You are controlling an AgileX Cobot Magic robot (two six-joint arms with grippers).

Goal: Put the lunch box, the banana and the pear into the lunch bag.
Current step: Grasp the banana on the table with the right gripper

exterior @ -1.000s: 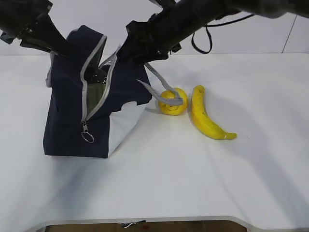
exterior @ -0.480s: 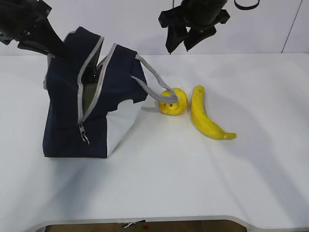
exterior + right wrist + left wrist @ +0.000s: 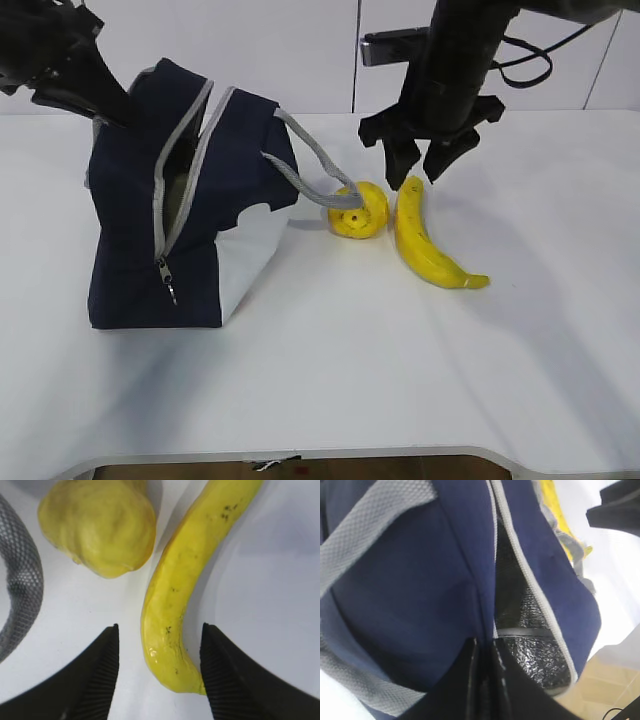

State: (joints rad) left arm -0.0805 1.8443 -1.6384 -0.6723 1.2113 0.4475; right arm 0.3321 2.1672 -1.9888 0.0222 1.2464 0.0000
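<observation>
Lengthwise, banana [image 3: 428, 240] tip toward right claw [image 3: 414, 170].

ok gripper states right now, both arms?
Left gripper: shut on the lunch bag edge beside the zipper opening.
Right gripper: open, empty, jaws either side of the banana end.

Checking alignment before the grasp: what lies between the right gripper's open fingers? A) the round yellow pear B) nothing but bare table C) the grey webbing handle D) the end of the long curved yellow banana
D: in the right wrist view the right gripper straddles the end of the long curved yellow banana, open; the round yellow pear sits off to the side.
</observation>
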